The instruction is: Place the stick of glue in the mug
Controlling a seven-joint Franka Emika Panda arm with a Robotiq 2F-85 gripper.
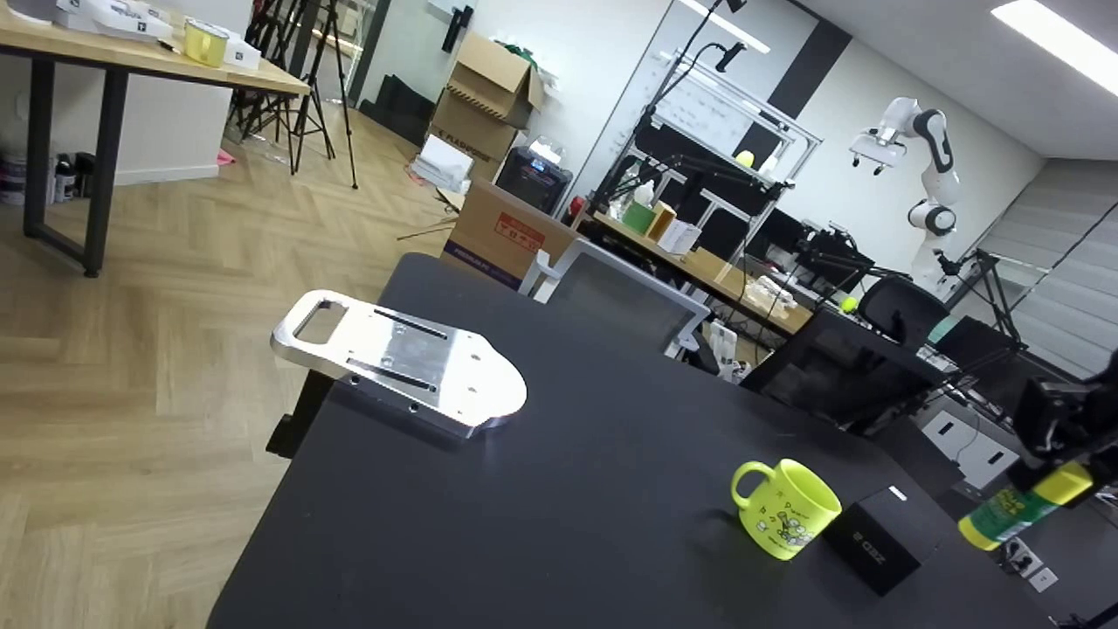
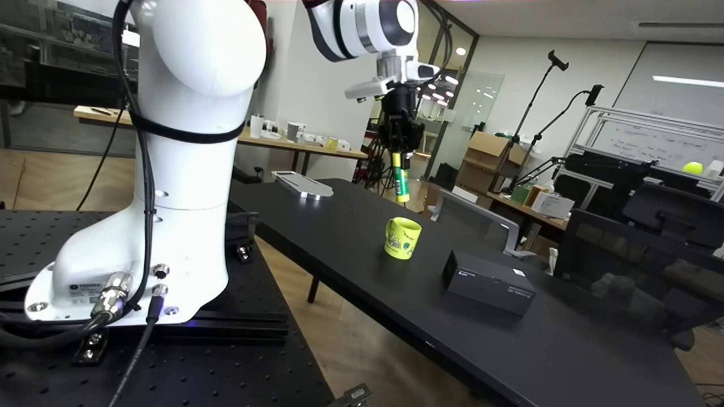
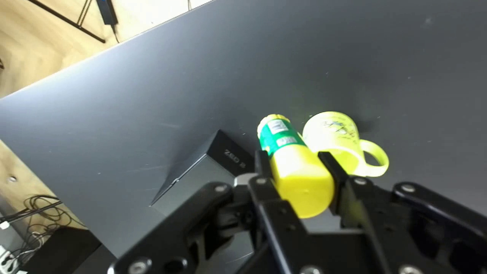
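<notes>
My gripper (image 3: pixel 293 156) is shut on the glue stick (image 3: pixel 298 171), holding its yellow end between the two fingers. The stick's green section points down, slightly tilted, in an exterior view (image 2: pixel 401 181). It hangs in the air, apart from the mug. The lime mug (image 3: pixel 331 131) stands upright on the dark table, its handle and print visible; it also shows in both exterior views (image 1: pixel 782 511) (image 2: pixel 401 240). In an exterior view the stick (image 1: pixel 1017 511) is to the right of the mug and higher; in the wrist view it partly overlaps the mug's left side.
A black box (image 2: pixel 489 280) lies on the table (image 2: pixel 339 243) close to the mug; it shows also in the wrist view (image 3: pixel 232 152). A silver metal plate with a handle slot (image 1: pixel 410 349) lies near the table's far end. A chair (image 1: pixel 620 293) stands at the table's side.
</notes>
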